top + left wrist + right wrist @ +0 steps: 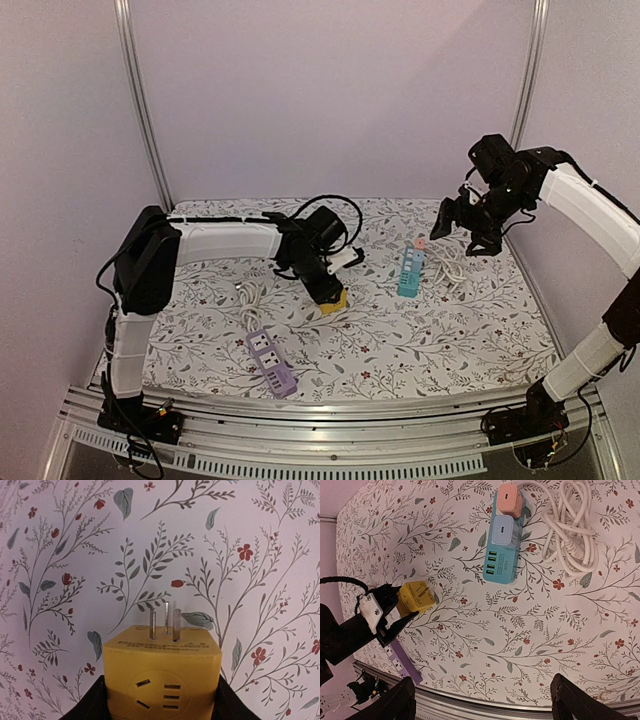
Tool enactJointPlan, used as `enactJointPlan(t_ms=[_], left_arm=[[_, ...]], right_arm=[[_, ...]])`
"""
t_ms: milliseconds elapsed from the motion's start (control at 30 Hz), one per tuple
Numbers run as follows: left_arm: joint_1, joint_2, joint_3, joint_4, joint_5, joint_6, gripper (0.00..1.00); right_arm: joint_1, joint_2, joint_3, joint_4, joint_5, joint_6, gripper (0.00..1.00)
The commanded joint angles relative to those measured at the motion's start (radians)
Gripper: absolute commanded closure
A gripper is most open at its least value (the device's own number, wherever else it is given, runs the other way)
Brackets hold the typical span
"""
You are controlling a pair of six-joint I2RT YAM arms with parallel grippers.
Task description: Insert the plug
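Observation:
A yellow cube plug (161, 675) with three metal prongs pointing away sits between my left gripper's (161, 702) black fingers (85, 707), which press on its two sides. In the top view the left gripper (330, 293) holds the plug (334, 303) low over the floral cloth, near the centre. In the right wrist view the plug (415, 597) appears at the left. A purple power strip (271, 363) lies near the front edge, below the plug. My right gripper (465, 230) hangs high at the back right, open and holding nothing (482, 705).
A teal power strip (411, 272) lies at the centre right with a pink charger (509, 500) and a pale blue one plugged in. Its coiled white cable (570, 525) lies beside it. Another white cable (248, 300) runs behind the purple strip.

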Motion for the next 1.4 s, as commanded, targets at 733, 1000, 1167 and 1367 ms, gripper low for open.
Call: enactJointPlan(t_ms=[733, 1000, 1167, 1367], left_arm=[[-0.042, -0.59, -0.27, 0.125, 0.279, -0.115, 0.83], [-0.08, -0.643, -0.28, 0.123, 0.198, -0.127, 0.83], [-0.096, -0.675, -0.303, 0.131, 0.169, -0.143, 0.83], [-0.104, -0.691, -0.323, 0.132, 0.153, -0.152, 0.83]], right_arm=[[0.108, 0.14, -0.075, 0.529, -0.655, 0.207, 0.04], [0.22, 0.229, -0.024, 0.582, -0.722, 0.25, 0.01], [0.268, 0.263, 0.018, 0.58, -0.738, 0.27, 0.01], [0.304, 0.271, 0.025, 0.604, -0.736, 0.299, 0.04]])
